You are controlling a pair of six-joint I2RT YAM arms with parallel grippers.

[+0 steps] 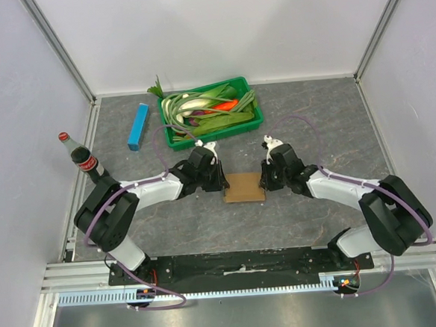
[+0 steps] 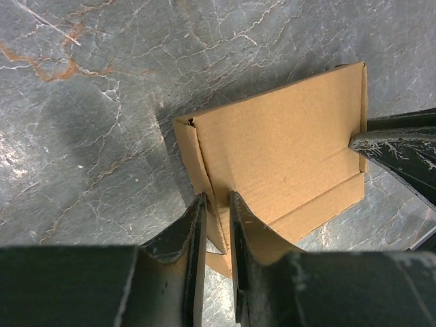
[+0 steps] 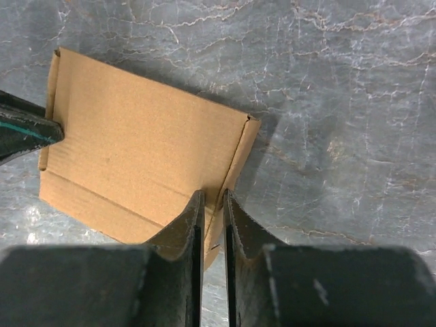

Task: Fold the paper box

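Observation:
The paper box [image 1: 244, 187] lies flat on the grey table between my two arms, its plain brown cardboard already mostly folded up. My left gripper [image 1: 223, 184] is at its left edge. In the left wrist view its jaws [image 2: 217, 197] stand narrow, pinching the raised side flap of the paper box [image 2: 279, 143]. My right gripper [image 1: 265, 181] is at the opposite edge. Its jaws [image 3: 213, 194] stand just as narrow around the right flap of the paper box [image 3: 136, 136]. Each wrist view shows the other gripper's dark fingertip touching the far edge.
A green tray [image 1: 259, 113] full of vegetables stands just behind the box. A slim blue box [image 1: 138, 126] lies to the tray's left. A cola bottle [image 1: 83, 156] stands upright by the left arm. White walls close in the table.

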